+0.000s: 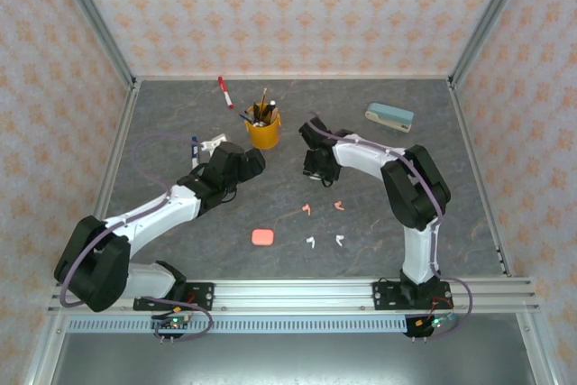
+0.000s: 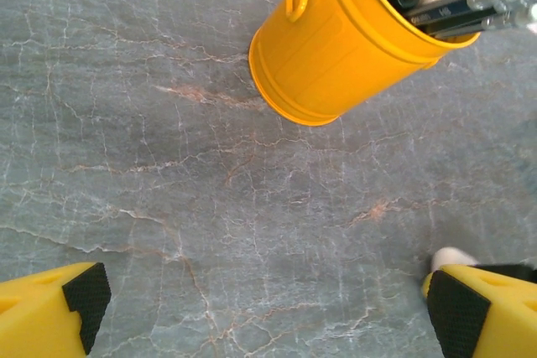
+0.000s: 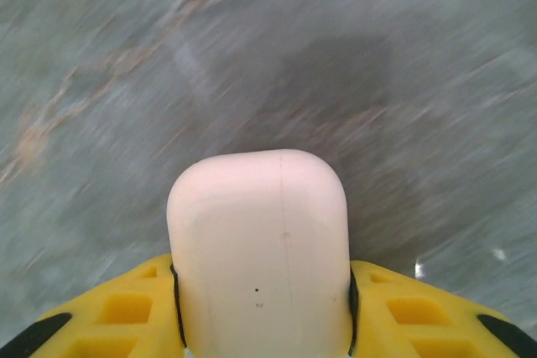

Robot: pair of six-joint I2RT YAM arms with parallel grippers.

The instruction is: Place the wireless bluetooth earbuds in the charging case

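Observation:
My right gripper (image 3: 264,295) is shut on a pale, pebble-shaped charging case (image 3: 258,232) with its lid closed, held above the blurred table top. In the top view that gripper (image 1: 315,167) hovers right of the yellow bucket. Two salmon-pink earbuds (image 1: 307,210) (image 1: 339,206) and two white earbuds (image 1: 310,242) (image 1: 340,240) lie loose on the table in front of it. A salmon-pink case (image 1: 262,237) lies closed to their left. My left gripper (image 1: 248,164) (image 2: 268,303) stands wide open over bare table, just left of the bucket, with nothing between its fingers (image 2: 84,295).
The yellow bucket (image 1: 263,131) (image 2: 336,48) full of pens stands at the back middle. A red marker (image 1: 224,91) lies behind it and a teal-and-white block (image 1: 389,116) at the back right. A blue pen (image 1: 194,146) lies by the left arm.

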